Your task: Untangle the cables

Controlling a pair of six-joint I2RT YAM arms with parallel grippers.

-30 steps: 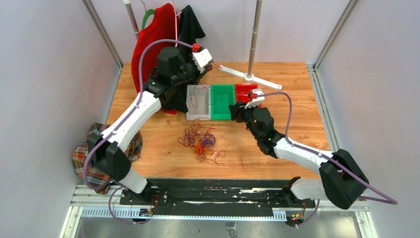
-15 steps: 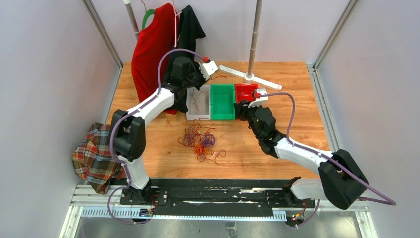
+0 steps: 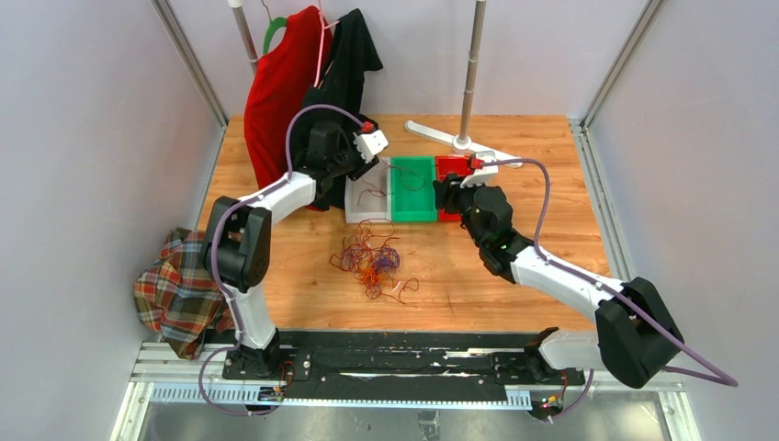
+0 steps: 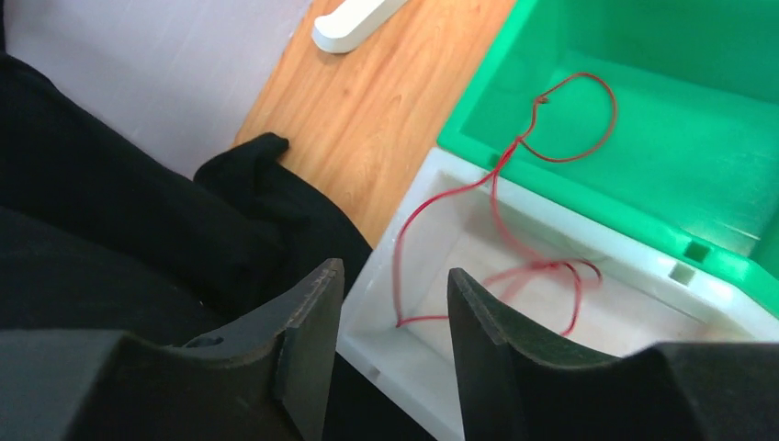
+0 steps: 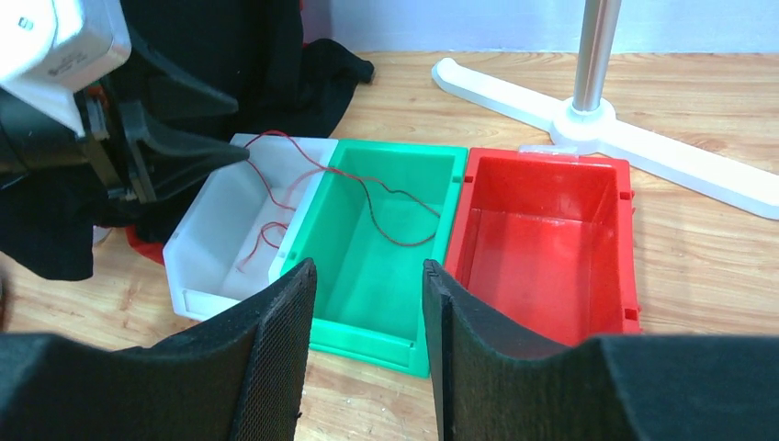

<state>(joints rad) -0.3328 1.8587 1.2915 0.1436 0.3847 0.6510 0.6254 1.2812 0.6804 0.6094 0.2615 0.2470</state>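
The cables [image 3: 370, 260] lie in a red, orange and purple tangle on the wood, in front of three bins. One loose red cable [image 4: 496, 184] curls in the white bin [image 3: 354, 209] and loops over into the green bin [image 3: 413, 216]; from the right wrist, this red cable [image 5: 276, 197] trails across both. My left gripper [image 4: 395, 271] hangs open over the white bin's far left corner, nothing between its fingers. My right gripper [image 5: 367, 266] stands open and empty above the near edge of the green bin [image 5: 367, 331], beside the red bin [image 5: 542, 230].
A red garment [image 3: 285, 83] and a black garment [image 3: 349, 55] hang at the back left, the black one close behind my left gripper. A white stand base [image 3: 464, 141] with its pole sits behind the bins. Plaid cloth [image 3: 179, 285] lies off the table's left edge.
My left arm came down toward the white bin and its jaws opened, letting go of the red cable, which now lies across the white and green bins. My right gripper edged toward the bins.
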